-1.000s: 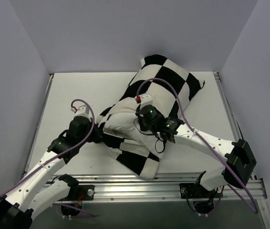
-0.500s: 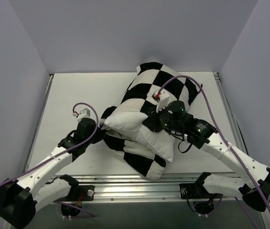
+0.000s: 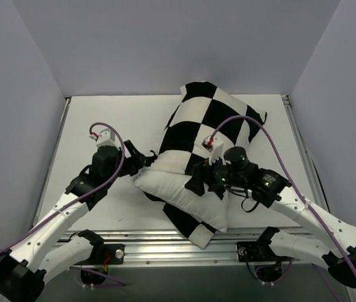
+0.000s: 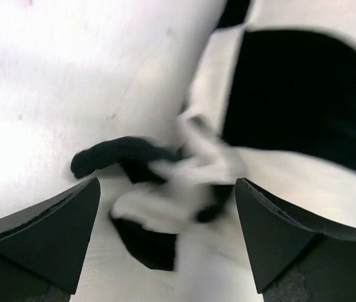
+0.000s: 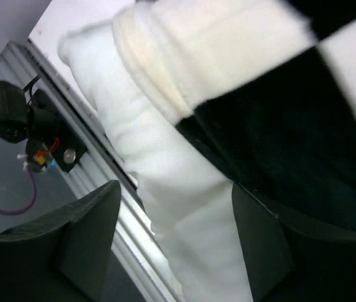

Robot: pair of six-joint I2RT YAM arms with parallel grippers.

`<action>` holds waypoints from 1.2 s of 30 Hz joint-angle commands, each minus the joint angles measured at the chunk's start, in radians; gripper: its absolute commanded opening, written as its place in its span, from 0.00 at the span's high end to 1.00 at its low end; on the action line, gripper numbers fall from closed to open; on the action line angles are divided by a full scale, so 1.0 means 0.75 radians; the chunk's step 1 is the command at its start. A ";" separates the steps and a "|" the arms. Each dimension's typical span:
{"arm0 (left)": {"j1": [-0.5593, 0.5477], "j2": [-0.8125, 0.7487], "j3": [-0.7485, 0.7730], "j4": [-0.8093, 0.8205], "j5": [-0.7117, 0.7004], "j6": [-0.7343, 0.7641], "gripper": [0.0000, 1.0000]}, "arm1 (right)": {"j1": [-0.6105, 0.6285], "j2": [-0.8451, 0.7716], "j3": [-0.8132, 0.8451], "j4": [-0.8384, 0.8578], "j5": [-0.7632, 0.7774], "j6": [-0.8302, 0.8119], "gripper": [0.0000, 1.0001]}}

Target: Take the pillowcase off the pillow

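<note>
The black-and-white checkered pillowcase (image 3: 209, 116) covers the far end of the pillow. The pillow's bare white near end (image 3: 178, 185) sticks out toward the front rail, and a flap of pillowcase (image 3: 194, 228) lies under it. My left gripper (image 3: 141, 157) sits at the pillow's left corner, open. In the left wrist view a crumpled bunch of pillowcase (image 4: 165, 189) lies loose ahead of its spread fingers (image 4: 58, 233). My right gripper (image 3: 198, 184) hovers over the pillow's near edge, open. In the right wrist view the white pillow (image 5: 159, 170) runs between its fingers (image 5: 83, 239), beside a black square of pillowcase (image 5: 291, 145).
The aluminium front rail (image 3: 153, 246) runs just under the pillow's near corner. White tabletop (image 3: 102, 119) stretches left of the pillow. Grey walls close in on the left, back and right. Purple cables loop over both arms.
Both grippers have gone from shut to open and let the fabric go. The pillow has settled lower toward the rail, and the left gripper has moved up to its left corner.
</note>
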 commanded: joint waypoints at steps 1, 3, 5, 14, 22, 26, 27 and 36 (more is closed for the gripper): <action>0.004 -0.133 0.182 -0.233 -0.009 0.169 0.03 | -0.034 -0.124 0.059 -0.091 0.216 0.042 0.32; 0.006 -0.136 0.249 -0.313 0.032 0.239 0.05 | -0.049 -0.171 0.081 -0.120 0.306 0.066 0.27; 0.006 -0.087 0.284 -0.319 0.112 0.306 0.06 | -0.067 -0.195 0.093 -0.161 0.453 0.117 0.24; -0.041 0.367 0.266 0.101 0.500 0.243 0.05 | -0.227 0.082 0.016 -0.094 0.626 0.175 0.21; -0.502 0.133 0.080 0.128 0.321 0.094 0.02 | -0.257 0.620 0.179 0.209 0.340 -0.042 0.25; -0.597 0.010 -0.016 0.074 0.196 0.059 0.02 | -0.264 0.821 0.392 0.242 0.290 -0.128 0.27; -0.597 -0.007 -0.020 0.051 0.159 0.059 0.02 | -0.268 0.853 0.483 0.242 0.298 -0.140 0.27; -0.454 -0.007 0.109 -0.127 -0.045 0.073 0.06 | -0.290 0.829 0.717 0.109 0.546 -0.247 0.20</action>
